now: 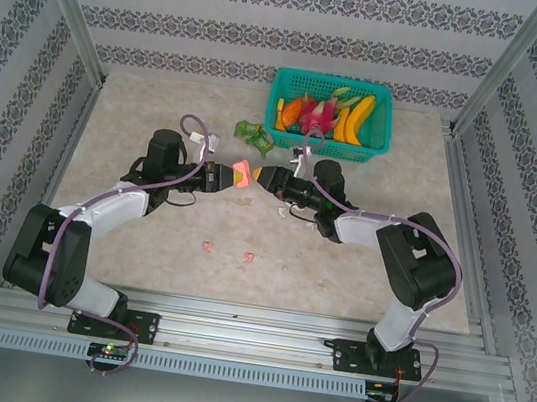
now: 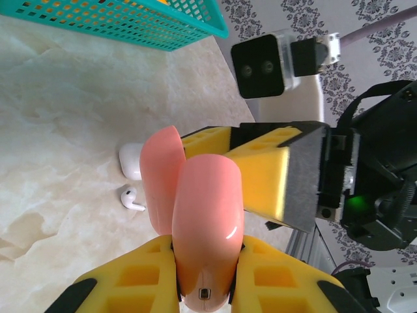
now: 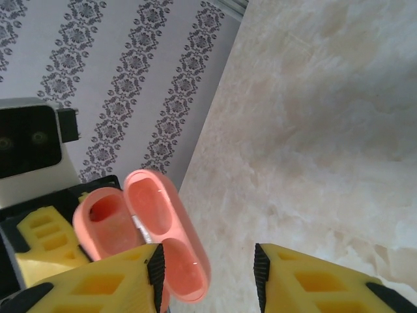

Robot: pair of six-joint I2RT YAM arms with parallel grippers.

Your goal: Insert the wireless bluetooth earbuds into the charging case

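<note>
My left gripper (image 1: 222, 176) (image 2: 205, 261) is shut on the base of a salmon-pink charging case (image 1: 241, 174) (image 2: 207, 215), held above the middle of the table. The case's lid (image 3: 166, 241) is flipped open and its two wells look empty. My right gripper (image 1: 264, 178) (image 3: 207, 277) faces the case, open, with the lid resting beside its left finger (image 3: 130, 280). Two pink earbuds (image 1: 207, 246) (image 1: 248, 258) lie on the table nearer the arm bases. A white earbud (image 2: 132, 199) lies beside a white case (image 2: 130, 161) under the held case.
A teal basket (image 1: 381, 127) (image 2: 130, 26) of toy fruit stands at the back right. A green object (image 1: 253, 136) lies in front of its left corner. Metal rails and patterned walls bound the marble-look table (image 1: 139, 121).
</note>
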